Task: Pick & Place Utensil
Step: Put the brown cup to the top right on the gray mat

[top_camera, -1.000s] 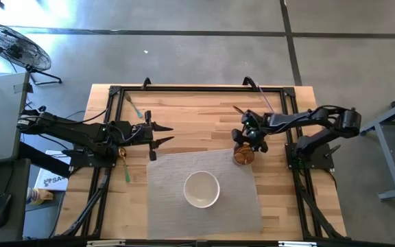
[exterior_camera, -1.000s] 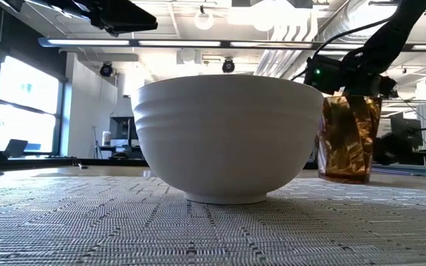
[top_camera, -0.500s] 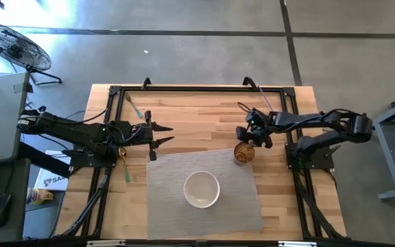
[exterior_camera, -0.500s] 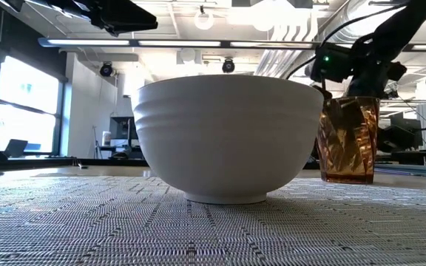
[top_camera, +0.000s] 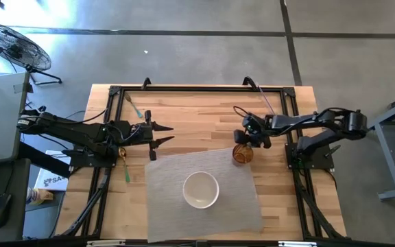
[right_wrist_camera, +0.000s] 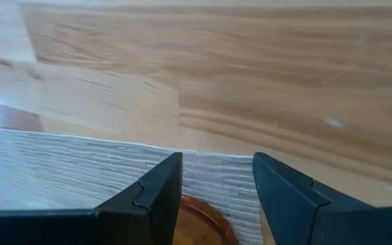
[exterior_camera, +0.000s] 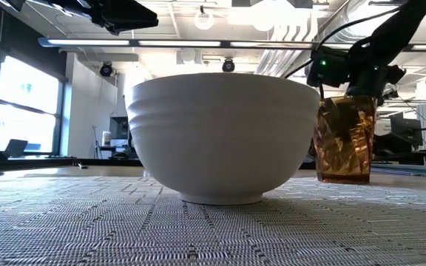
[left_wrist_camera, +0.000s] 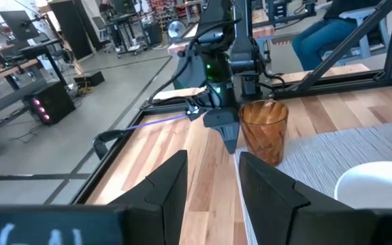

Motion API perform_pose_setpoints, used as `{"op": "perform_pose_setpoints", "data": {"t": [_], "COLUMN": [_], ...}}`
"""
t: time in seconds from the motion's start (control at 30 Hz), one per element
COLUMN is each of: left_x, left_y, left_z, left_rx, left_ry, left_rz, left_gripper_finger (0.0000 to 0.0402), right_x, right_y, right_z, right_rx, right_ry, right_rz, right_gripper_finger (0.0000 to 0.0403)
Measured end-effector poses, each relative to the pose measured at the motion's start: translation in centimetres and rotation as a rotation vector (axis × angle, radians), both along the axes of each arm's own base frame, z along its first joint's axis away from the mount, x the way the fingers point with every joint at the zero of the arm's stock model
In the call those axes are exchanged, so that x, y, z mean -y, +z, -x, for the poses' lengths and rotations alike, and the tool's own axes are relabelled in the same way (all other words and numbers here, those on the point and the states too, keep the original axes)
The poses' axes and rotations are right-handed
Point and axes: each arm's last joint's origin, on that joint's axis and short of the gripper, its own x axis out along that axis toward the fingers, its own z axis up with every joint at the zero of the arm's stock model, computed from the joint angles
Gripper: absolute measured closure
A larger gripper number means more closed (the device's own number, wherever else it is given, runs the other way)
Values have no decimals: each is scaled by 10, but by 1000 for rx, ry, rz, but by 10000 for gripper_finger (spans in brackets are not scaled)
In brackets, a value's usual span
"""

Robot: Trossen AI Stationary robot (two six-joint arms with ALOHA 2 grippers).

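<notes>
An amber faceted cup [top_camera: 243, 154] stands on the far right corner of the grey woven mat [top_camera: 184, 165]; it also shows in the low view [exterior_camera: 344, 140] and the left wrist view [left_wrist_camera: 264, 133]. My right gripper [top_camera: 250, 137] is open just past the cup's far side. In its own view the cup's rim [right_wrist_camera: 203, 218] shows low between the fingers. A purple utensil [top_camera: 266, 101] lies by the far right frame rail. Green-handled utensils lie at the left edge [top_camera: 127, 170] and far left [top_camera: 134, 106]. My left gripper [top_camera: 162, 134] waits open, raised off the mat's far left corner. My right gripper stands open at the amber cup's far side, pointing down, with one finger [left_wrist_camera: 225, 133] beside the cup's wall. Whether a finger touches the cup, I cannot tell.
A white bowl [top_camera: 201, 189] sits in the middle of the mat and fills the low view [exterior_camera: 224, 137]. A black frame rail [top_camera: 197, 89] runs along the table's far edge. Bare wood [top_camera: 197, 120] lies between the two grippers.
The right gripper, first right over the cup, drew back toward the far edge, then came slightly left again. The cup was tilted under it a second ago and now stands upright on the mat, about where it was.
</notes>
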Motion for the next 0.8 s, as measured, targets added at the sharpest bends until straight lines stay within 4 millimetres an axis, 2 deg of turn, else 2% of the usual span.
{"op": "perform_pose_setpoints", "data": {"t": [0.33, 0.8], "left_x": [0, 0], "left_y": [0, 0], "left_z": [0, 0], "left_rx": [0, -1], "left_ry": [1, 1], "left_rz": [0, 1], "left_gripper_finger": [270, 270], "right_x": [-9, -27], "right_y": [-1, -2], "right_z": [-3, -3], "right_rx": [-28, -78], "right_ry": [-19, -83], "right_rz": [34, -43], "right_gripper_finger": [229, 229]}}
